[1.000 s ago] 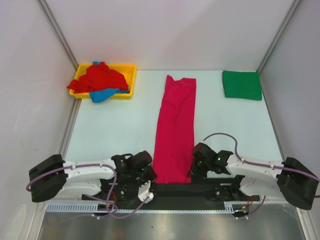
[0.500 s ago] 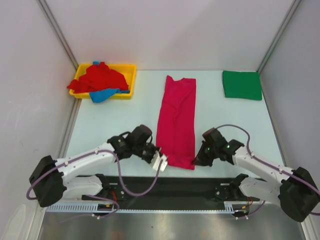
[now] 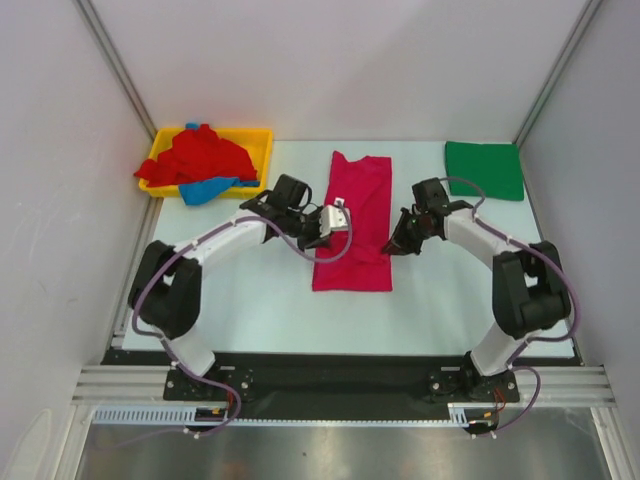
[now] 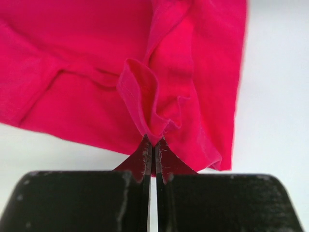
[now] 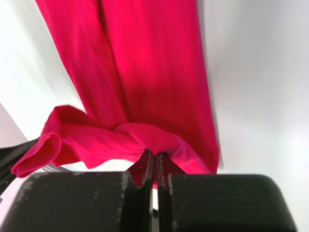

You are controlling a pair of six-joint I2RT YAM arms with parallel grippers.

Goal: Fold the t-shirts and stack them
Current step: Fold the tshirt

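Note:
The magenta-pink t-shirt (image 3: 355,215) lies as a long narrow strip in the table's middle, its near end doubled over towards the back. My left gripper (image 3: 322,240) is shut on that lifted hem at the strip's left side; the pinched cloth (image 4: 149,113) bunches at its jaws. My right gripper (image 3: 392,246) is shut on the hem at the right side, cloth (image 5: 145,135) folded over its jaws. A folded green t-shirt (image 3: 484,169) lies at the back right. Red (image 3: 200,155) and blue (image 3: 208,189) t-shirts are heaped in the yellow tray (image 3: 262,150).
The yellow tray stands at the back left against the wall. White walls with metal posts close the table on three sides. A black strip runs along the near edge by the arm bases.
Both grippers carried the shirt's near hem from the front edge towards the back, folding the strip over itself; both arms are now stretched far out over the table.

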